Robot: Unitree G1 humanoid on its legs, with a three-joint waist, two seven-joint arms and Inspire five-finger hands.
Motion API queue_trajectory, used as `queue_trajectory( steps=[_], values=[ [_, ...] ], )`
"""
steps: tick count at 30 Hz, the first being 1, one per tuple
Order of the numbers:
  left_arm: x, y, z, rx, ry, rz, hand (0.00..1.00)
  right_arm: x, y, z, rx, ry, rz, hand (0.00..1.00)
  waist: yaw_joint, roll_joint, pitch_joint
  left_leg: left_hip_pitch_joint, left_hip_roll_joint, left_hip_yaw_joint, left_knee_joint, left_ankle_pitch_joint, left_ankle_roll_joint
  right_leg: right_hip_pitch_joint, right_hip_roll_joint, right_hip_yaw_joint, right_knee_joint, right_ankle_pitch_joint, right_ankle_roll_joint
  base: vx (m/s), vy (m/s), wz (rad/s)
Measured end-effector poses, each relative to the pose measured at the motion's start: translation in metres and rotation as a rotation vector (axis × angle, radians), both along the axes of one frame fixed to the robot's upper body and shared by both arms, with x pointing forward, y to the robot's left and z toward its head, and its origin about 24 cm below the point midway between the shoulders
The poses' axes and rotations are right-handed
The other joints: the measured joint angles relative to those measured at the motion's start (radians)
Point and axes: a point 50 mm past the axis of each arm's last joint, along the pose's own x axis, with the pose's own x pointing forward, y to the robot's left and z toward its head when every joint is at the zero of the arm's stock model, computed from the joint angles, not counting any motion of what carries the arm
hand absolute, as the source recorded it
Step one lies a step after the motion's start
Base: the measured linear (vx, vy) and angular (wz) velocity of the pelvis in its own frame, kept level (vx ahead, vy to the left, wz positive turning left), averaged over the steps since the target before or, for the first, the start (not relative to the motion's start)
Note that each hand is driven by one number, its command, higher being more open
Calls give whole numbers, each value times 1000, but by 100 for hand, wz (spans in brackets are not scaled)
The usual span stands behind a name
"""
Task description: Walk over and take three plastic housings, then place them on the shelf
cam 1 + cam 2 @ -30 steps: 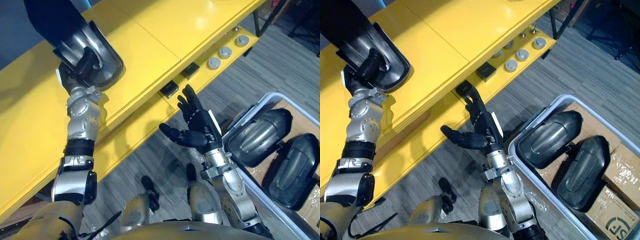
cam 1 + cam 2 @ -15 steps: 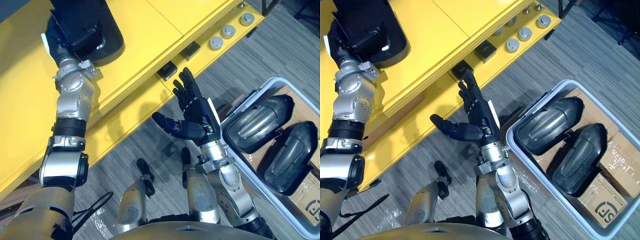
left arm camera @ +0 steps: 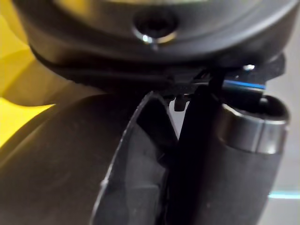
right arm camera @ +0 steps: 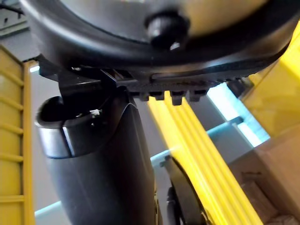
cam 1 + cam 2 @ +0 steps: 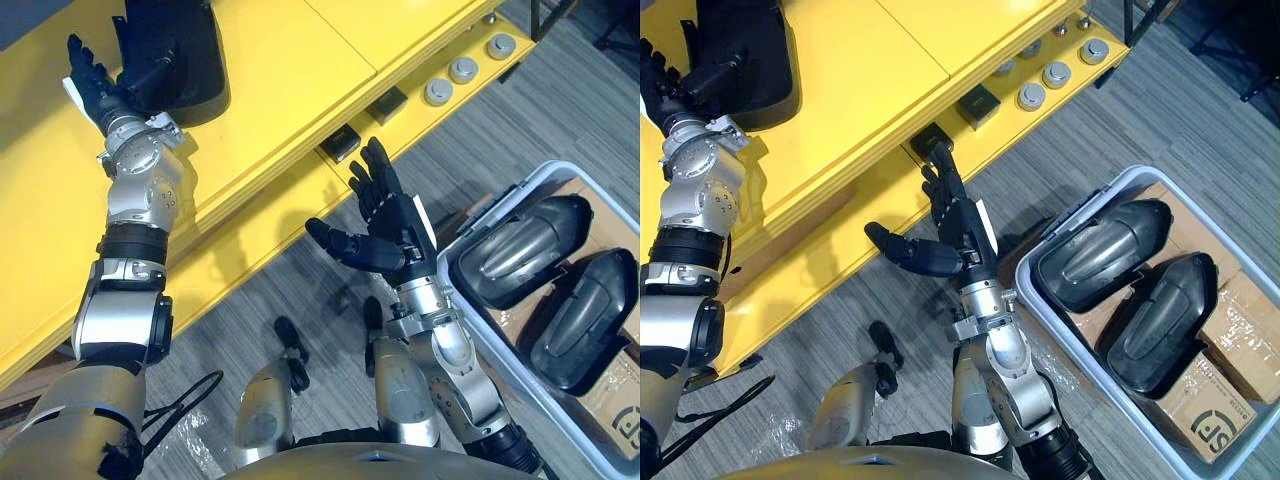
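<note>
Has the left hand up on the yellow shelf, fingers straight and released, just beside one black housing lying there. Holds the right hand open and empty, palm inward, above the floor. Leaves two more housings side by side in the grey bin on the right.
</note>
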Motion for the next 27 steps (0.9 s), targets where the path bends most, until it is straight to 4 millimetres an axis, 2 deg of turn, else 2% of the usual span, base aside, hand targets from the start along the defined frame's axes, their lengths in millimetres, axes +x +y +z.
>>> queue_trajectory(
  steps=[3, 6, 8, 11, 13, 14, 20, 23, 27],
  values=[
    [-1, -1, -8, -36, -20, -31, 100, -4, -1, -4, 2, 5, -10, 100, 0, -6, -4, 31, -6, -5, -18, 3, 0, 35, 3, -10, -17, 1, 3, 19, 15, 6],
    [-6, -5, -24, -28, -16, -94, 100, -8, -1, -9, 13, 28, -20, 100, -2, -11, -35, 47, -13, -14, -39, 10, 2, 60, 3, -24, -40, 4, 5, 42, 20, 11],
    [-9, -14, -45, -62, -3, -168, 100, -10, -2, -14, 8, 49, -25, 100, -1, -14, -73, 84, -20, -29, -73, 19, 1, 106, 3, -43, -68, 4, 5, 62, 12, 17],
    [-14, -27, -67, -96, 24, -242, 100, -10, -3, -17, -26, 38, -37, 100, 9, -15, -119, 116, -23, -41, -96, 21, 0, 148, 4, -62, -94, 4, 5, 80, 9, 15],
    [-20, -32, -89, -87, 105, -276, 100, -9, -1, -20, -76, 27, -40, 100, 12, -12, -161, 144, -25, -57, -114, 23, -2, 189, 5, -85, -119, 4, 5, 65, 3, 20],
    [-21, -33, -94, -83, 129, -274, 100, -9, -1, -20, -86, 24, -41, 100, 12, -11, -172, 147, -26, -60, -119, 24, -3, 196, 5, -90, -124, 4, 5, 46, 10, 19],
    [-38, -20, -133, -97, 273, -256, 100, -6, 2, -22, -139, 10, -37, 100, 34, 11, -224, 177, -29, -84, -126, 26, -5, 246, 6, -119, -157, 4, 6, 1, 2, 11],
    [-57, -7, -153, -123, 289, -218, 100, -3, 5, -28, -167, 25, -9, 100, 43, 26, -255, 179, -31, -105, -140, 35, -9, 263, 8, -143, -173, 7, 8, 3, -8, 19],
    [-87, -6, -179, -159, 289, -206, 100, 2, 14, -29, -194, 17, 49, 100, 90, 33, -289, 189, -37, -140, -154, 43, -15, 297, 11, -182, -197, 7, 8, 13, -9, 26]
  ],
)
